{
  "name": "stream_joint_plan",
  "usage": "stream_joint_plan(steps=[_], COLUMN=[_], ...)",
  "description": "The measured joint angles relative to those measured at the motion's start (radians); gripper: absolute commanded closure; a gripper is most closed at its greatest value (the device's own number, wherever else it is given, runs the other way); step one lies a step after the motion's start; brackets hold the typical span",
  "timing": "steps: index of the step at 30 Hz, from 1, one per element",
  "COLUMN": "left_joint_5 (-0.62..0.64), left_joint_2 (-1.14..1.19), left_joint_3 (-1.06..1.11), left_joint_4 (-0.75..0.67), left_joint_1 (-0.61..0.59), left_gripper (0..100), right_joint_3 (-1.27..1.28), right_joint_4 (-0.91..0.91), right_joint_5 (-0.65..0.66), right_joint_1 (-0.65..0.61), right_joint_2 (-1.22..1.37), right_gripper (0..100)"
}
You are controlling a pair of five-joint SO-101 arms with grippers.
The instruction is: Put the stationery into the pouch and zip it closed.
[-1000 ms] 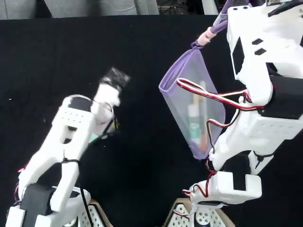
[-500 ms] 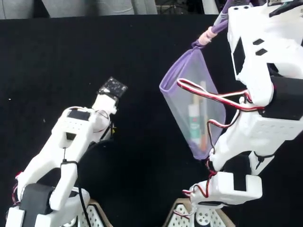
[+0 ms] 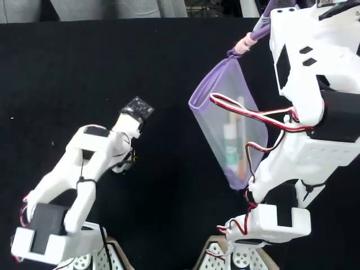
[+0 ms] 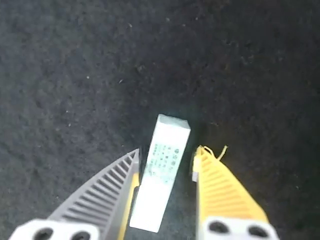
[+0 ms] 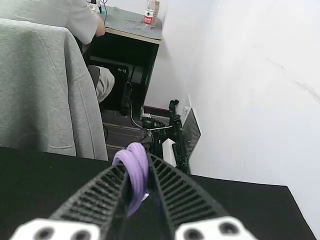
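Left arm (image 3: pixel 84 163) shifted, left fingers (image 4: pixel 220 185) apart astride probable eraser (image 4: pixel 162 170), right fingers (image 5: pixel 175 192) clamp pouch loop (image 5: pixel 134 167)

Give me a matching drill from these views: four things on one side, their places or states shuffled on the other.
1 pouch
2 white block
3 pens
4 right end effector

A inside the pouch
B shut on the purple strap
C hanging above the black table
D lying on the table between the open fingers of the left end effector

Pairs: 1-C, 2-D, 3-A, 4-B
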Motion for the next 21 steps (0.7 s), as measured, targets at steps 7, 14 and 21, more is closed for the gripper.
stream_joint_plan(steps=[7,14,21], left_joint_5=[0.000,0.021,0.276], left_joint_2=[0.025,-0.152,-0.560], left_joint_3=[-0.040,-0.058,-0.163], left_joint_4=[0.026,0.028,-0.034], left_joint_1=[0.000,0.000,0.121], left_gripper=[95,95,95], right_joint_3=[0.000,0.000,0.000], right_joint_4=[0.000,0.000,0.000], right_joint_5=[0.000,0.000,0.000], right_joint_1=[0.000,0.000,0.000], right_joint_2=[0.000,0.000,0.000], right_gripper=[98.8,98.8,98.8])
